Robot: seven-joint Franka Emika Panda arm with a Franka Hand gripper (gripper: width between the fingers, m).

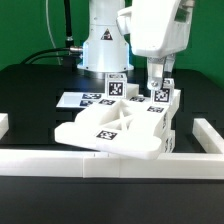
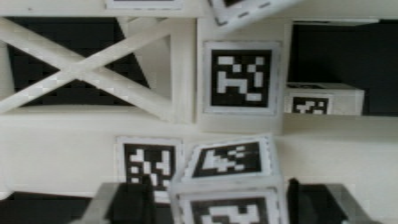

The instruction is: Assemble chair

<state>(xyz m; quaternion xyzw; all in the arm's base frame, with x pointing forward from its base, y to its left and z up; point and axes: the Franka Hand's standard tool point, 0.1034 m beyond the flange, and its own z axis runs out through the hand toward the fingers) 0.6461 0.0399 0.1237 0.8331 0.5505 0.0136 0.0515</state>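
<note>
Black bench [image 1: 30, 95], white rail [image 1: 110, 160] at near edge. Chair [image 1: 115, 128] mid-bench behind rail. Hand [image 1: 157, 84] straddling tagged piece [image 2: 233, 208]; grip undetermined. Recommended: centre fingers, close squarely, lift without tilting.

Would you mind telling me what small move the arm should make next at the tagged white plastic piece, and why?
Probably finish closing. The hand hangs over the small matte white plastic piece bearing a black-and-white square tag, with a dark finger on either side of it, apparently not yet pressed against it, so a lift now might leave it behind.
</note>
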